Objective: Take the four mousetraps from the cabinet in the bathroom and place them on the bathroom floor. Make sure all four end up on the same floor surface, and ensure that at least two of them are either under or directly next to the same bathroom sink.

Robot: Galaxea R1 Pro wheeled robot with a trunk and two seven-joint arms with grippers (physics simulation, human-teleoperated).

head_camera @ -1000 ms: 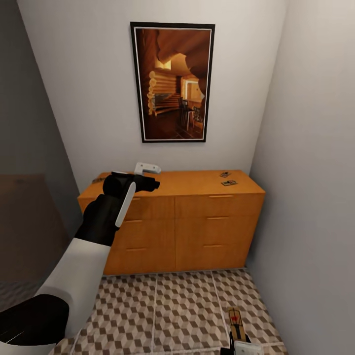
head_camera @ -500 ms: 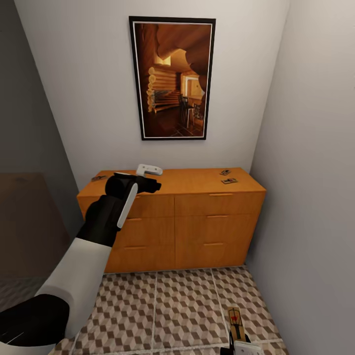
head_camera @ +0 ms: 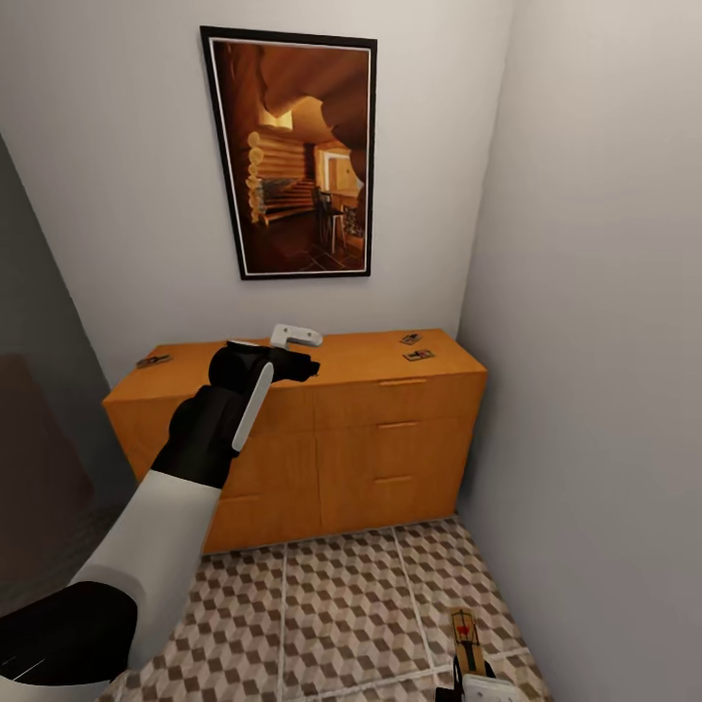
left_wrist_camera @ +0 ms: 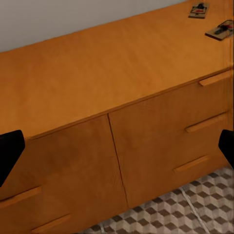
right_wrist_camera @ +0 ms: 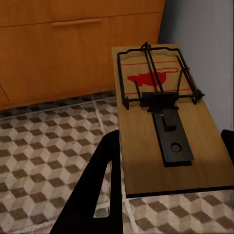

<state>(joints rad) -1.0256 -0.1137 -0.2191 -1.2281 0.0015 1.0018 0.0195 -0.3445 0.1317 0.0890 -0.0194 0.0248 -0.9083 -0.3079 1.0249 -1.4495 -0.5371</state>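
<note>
One mousetrap is held between the fingers of the right gripper, low at the bottom right of the head view, well above the tiled bathroom floor; the trap should be lowered gently and kept flat, wire side up, and let go only when it is touching the tiles, so it is not flipped; it may be best set down near the sink, which cannot be seen here

The left gripper is held up in front of the cabinet, in the middle of the head view; its fingers are spread apart and nothing is held in them

Two traps are lying on the cabinet top near its right end, close to each other; one more small trap is lying at the left end; all the drawers are seen closed, so what is inside cannot be told
</note>
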